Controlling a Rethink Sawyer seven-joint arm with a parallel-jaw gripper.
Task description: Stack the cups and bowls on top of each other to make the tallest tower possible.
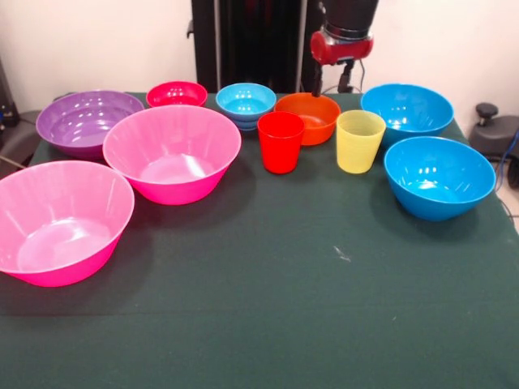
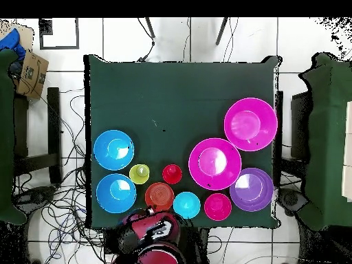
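While nothing is stacking yet, the red cup [image 1: 280,141] is standing upright mid-worktop [image 1: 268,308]; yellow cup [image 1: 359,141] beside it, orange bowl [image 1: 308,117] just behind both. Gripper [image 1: 344,42] is hanging above the orange bowl, open and empty.

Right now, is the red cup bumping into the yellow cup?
Apart. The front view shows a strip of dark green tablecloth between the red cup and the yellow cup, and the overhead view shows the same gap.
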